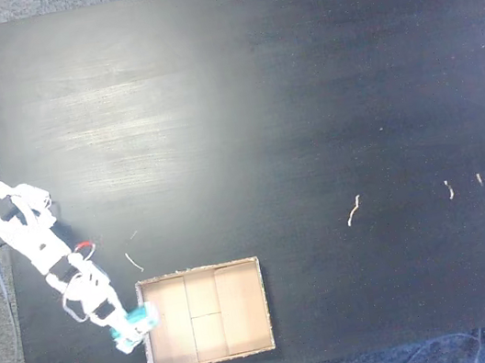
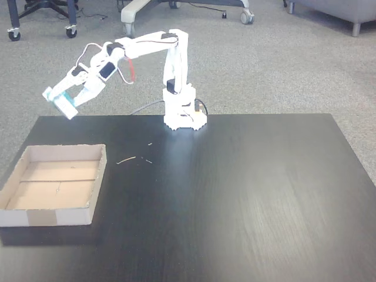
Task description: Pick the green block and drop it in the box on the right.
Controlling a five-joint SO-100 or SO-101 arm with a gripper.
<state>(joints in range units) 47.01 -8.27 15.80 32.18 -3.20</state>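
Observation:
The green block (image 1: 137, 322) is a small teal piece held in my gripper (image 1: 135, 332), which is shut on it. In a fixed view from above, the gripper sits just left of the left wall of the box (image 1: 245, 308), a shallow tan cardboard tray near the table's lower edge. In the front fixed view the gripper (image 2: 60, 103) holds the green block (image 2: 69, 95) raised well above the table, beyond the far left corner of the box (image 2: 47, 216). The box floor shows flap seams and nothing lies in it.
The arm base (image 2: 184, 117) stands at the black table's far edge. Small pale scraps lie on the table (image 1: 353, 210), (image 1: 449, 189), (image 1: 133, 261). Cables hang off the table's left edge (image 1: 1, 287). Chair casters (image 2: 71, 30) stand on the carpet behind.

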